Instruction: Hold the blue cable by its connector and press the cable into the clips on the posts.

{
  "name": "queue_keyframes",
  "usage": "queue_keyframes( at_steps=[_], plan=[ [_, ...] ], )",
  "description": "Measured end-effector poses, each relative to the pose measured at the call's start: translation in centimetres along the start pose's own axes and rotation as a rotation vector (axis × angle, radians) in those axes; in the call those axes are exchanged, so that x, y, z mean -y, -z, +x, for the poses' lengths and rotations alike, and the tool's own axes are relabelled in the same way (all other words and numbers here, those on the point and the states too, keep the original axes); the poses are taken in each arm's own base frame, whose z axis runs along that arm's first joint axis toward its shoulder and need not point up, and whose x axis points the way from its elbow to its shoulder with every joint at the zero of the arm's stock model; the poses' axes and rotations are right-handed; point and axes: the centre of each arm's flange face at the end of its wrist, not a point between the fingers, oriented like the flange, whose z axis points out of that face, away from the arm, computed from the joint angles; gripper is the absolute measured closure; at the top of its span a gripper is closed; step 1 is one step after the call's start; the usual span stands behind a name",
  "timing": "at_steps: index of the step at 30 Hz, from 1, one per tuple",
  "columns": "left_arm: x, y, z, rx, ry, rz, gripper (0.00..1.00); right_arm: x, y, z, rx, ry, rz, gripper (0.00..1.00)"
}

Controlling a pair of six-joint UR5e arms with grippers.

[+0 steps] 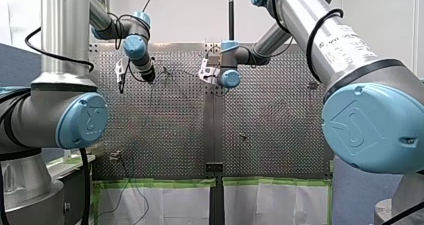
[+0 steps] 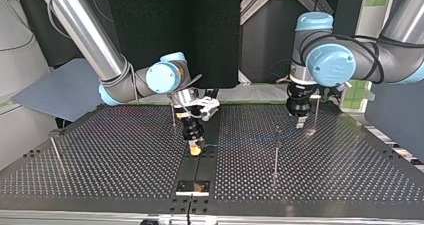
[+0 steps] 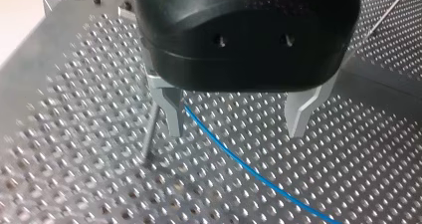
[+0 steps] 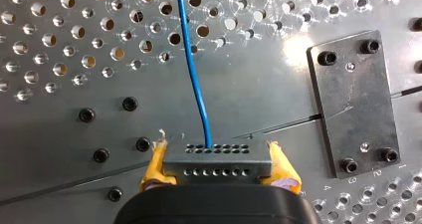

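A perforated metal surface (image 2: pixel 115 155) is shown; thin posts (image 2: pixel 276 155) are stood on it, and a dark plate (image 4: pixel 351 104) is bolted down.

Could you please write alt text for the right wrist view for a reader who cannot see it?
My right gripper, with yellow pads, is shut on a grey connector; the blue cable runs from it ahead over the perforated table, past a bolted dark plate.
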Motion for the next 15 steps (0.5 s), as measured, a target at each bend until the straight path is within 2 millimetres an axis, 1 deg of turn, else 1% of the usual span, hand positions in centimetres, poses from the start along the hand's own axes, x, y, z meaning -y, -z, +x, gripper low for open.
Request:
queue_keyframes(
  at_steps=[6,15],
  plan=[
    [1.0,2.0,-1.6,0.036,-0.019,0.061,0.0,0.0,0.0,0.0,0.001,-0.002,0.001,1.0],
    [2.8,3.0,-1.6,0.04,-0.045,0.15,0.0,0.1,0.1,-0.1,0.004,-0.003,0.001,1.0]
  ],
)
